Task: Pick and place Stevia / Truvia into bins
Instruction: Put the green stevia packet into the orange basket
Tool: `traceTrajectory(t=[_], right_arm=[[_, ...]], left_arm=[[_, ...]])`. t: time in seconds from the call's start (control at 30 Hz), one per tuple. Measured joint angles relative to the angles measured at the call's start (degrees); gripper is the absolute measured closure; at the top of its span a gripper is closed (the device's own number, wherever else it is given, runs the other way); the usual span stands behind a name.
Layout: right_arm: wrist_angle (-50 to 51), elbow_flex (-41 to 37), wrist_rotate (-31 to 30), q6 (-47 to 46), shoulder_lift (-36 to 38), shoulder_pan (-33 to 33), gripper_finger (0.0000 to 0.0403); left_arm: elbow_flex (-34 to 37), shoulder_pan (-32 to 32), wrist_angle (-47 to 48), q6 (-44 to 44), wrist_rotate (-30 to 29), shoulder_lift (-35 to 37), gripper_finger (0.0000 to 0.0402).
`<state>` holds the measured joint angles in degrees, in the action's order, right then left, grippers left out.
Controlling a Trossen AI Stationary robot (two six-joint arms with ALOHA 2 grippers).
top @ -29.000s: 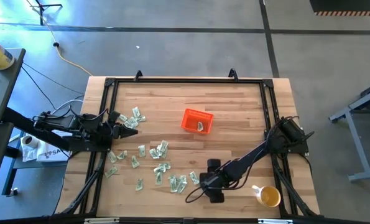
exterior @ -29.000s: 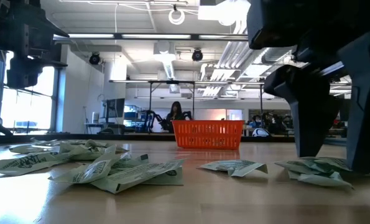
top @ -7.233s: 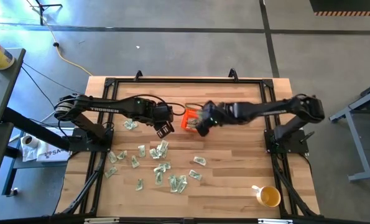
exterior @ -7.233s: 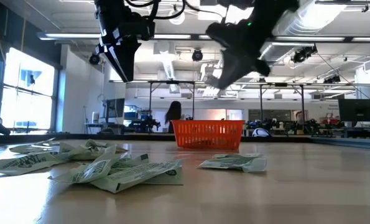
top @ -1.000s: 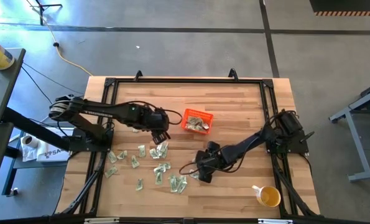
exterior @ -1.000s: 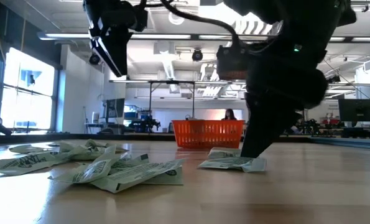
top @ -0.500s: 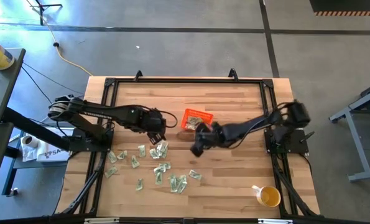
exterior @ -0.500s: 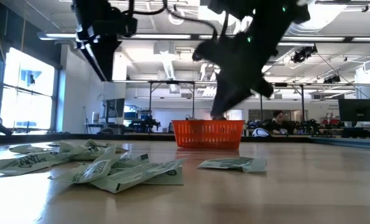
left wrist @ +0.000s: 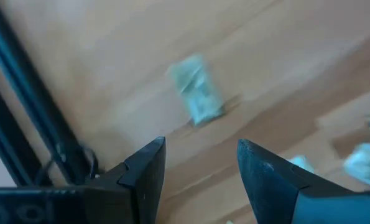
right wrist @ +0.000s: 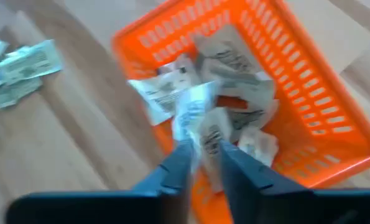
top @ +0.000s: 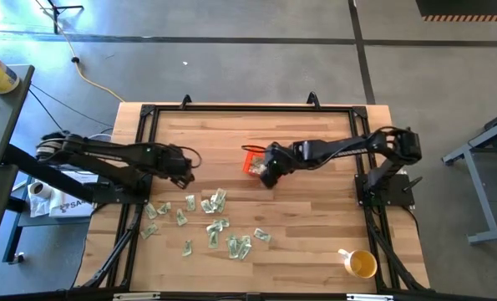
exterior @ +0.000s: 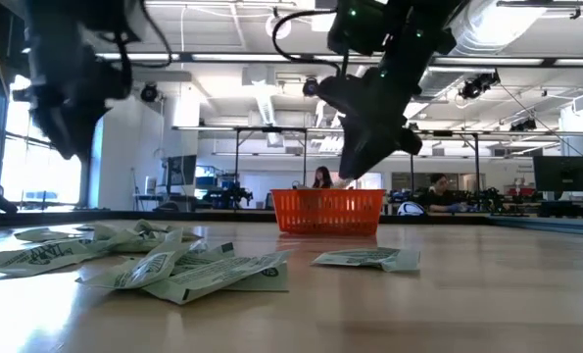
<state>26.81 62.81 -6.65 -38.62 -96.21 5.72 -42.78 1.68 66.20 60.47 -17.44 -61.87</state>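
Since half a second ago, the right gripper (right wrist: 202,149) has swung over the orange bin (top: 250,159), fingers narrowly parted around 1 sachet (right wrist: 191,112) hanging above the several already inside. Meanwhile the left gripper (left wrist: 200,163) has pulled back, fingers spread and empty, over a loose sachet (left wrist: 196,94). Remaining Stevia sachets (top: 216,224) scatter the table (top: 315,242). They look light, thin and limp; pinching an edge seems best.

Right gripper (right wrist: 200,152) pinching a sachet, left gripper (left wrist: 200,165) spread — arm low
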Motion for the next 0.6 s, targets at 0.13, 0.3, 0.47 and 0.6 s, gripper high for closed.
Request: traceTrajectory(t=[0.13, 0.3, 0.47, 0.6], right_arm=[[-2.18, 0.02, -0.13, -1.08, 0.25, 0.74, 0.0224], [-2.47, 0.02, 0.22, -1.41, 0.27, 0.74, 0.0103], [-2.11, 0.02, 0.60, -1.96, 0.27, 0.71, 0.0040], [-2.14, 0.02, 0.26, -2.07, 0.27, 0.71, 0.0030]], left_arm=[[7.61, -2.95, -8.67, 1.52, 4.19, 3.18, 0.0170], [11.89, -4.74, -16.42, 0.91, 3.28, 0.62, 0.0170], [12.48, -7.04, -18.63, -1.73, -1.41, -4.77, 0.0170], [12.48, -10.49, -24.97, -8.78, -1.55, -9.03, 0.0170]])
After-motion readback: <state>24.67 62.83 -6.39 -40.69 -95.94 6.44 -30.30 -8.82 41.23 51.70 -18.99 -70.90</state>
